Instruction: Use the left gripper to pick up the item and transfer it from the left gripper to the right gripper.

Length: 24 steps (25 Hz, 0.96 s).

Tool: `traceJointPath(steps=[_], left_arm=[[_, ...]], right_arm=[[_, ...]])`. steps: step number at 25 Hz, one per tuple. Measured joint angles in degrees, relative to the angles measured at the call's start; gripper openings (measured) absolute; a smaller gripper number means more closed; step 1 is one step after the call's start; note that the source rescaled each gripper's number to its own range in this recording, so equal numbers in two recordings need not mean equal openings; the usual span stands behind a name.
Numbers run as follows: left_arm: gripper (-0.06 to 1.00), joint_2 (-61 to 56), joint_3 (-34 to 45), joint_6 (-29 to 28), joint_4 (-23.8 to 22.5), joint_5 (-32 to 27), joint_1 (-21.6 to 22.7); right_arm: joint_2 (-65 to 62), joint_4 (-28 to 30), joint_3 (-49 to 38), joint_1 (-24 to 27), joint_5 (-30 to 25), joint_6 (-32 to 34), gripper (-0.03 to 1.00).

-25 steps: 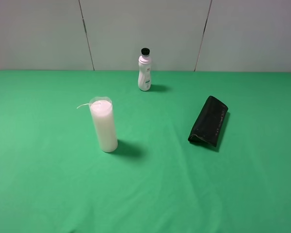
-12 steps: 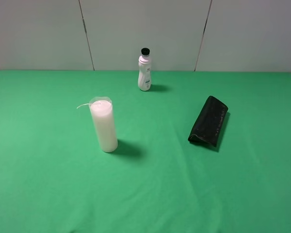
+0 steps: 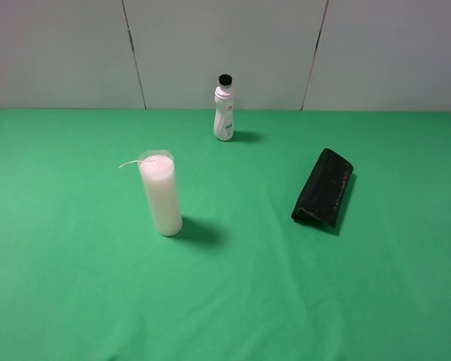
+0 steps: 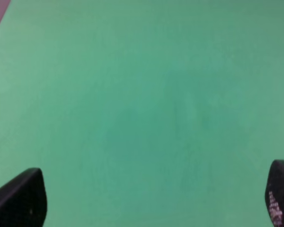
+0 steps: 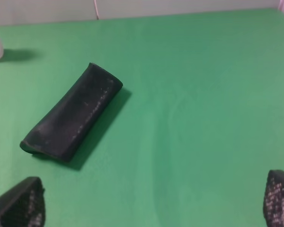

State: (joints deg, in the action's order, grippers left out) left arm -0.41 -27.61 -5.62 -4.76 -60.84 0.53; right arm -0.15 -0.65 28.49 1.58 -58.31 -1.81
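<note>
**Pouch waits untouched as both claws stand open**

The left claw (image 4: 154, 201) hangs wide open over bare green cloth, holding nothing; only its two dark fingertips (image 4: 19, 198) show at the edges of its wrist view, and no object lies between them. The right claw (image 5: 154, 201), spread just as wide and likewise empty, looks toward the pouch (image 5: 72, 115). On the green surface (image 3: 75, 301), the candle (image 3: 160, 194) stands upright nearest, left of centre. The pouch lies flat to the right, well apart from it, its open end seemingly turned forward, though the blur makes that hard to confirm. The bottle (image 3: 224, 110) stands farthest, by the back wall. The pickup looks not yet begun: the left claw must still descend to reach the item.
</note>
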Motion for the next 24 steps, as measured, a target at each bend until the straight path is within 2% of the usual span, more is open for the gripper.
traceJointPath(steps=[24], left_arm=[[0.84, 0.00, 0.00, 0.00, 0.00, 0.00, 0.00]], right_arm=[[0.00, 0.00, 0.00, 0.00, 0.02, 0.00, 1.00]])
